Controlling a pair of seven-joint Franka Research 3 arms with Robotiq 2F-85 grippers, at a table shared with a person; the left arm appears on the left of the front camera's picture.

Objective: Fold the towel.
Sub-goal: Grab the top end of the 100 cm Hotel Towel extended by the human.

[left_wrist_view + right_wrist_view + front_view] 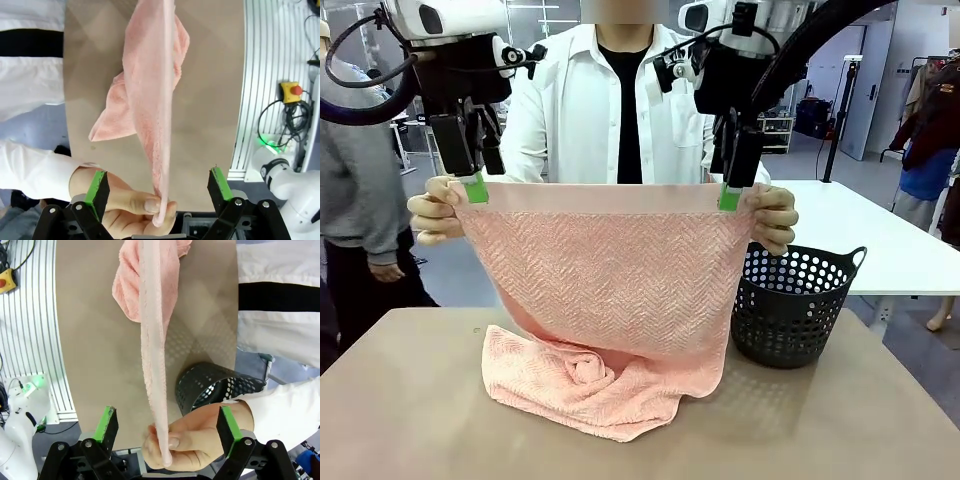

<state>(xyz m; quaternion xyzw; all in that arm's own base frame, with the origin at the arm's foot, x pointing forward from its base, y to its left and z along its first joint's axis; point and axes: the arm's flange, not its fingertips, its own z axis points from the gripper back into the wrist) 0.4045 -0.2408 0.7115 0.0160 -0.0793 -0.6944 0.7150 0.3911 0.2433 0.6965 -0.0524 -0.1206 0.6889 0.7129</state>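
Note:
A person across the table holds the salmon-pink towel (605, 270) up by its two top corners, its lower part heaped on the tabletop. My left gripper (475, 187) hangs open at the top left corner, beside the person's hand (435, 212). In the left wrist view the towel edge (157, 125) and that hand (130, 205) lie between the spread green pads (96, 181). My right gripper (728, 196) is open at the top right corner by the other hand (775, 215). The right wrist view has the towel edge (154, 365) and hand (192, 435) between its pads (106, 421).
A dark perforated basket (790, 300) stands on the table at the right, just beside the towel. The tan table (410, 400) has free room at the left and front. Another person in grey (360, 200) stands at the far left. A white table (880, 240) sits behind.

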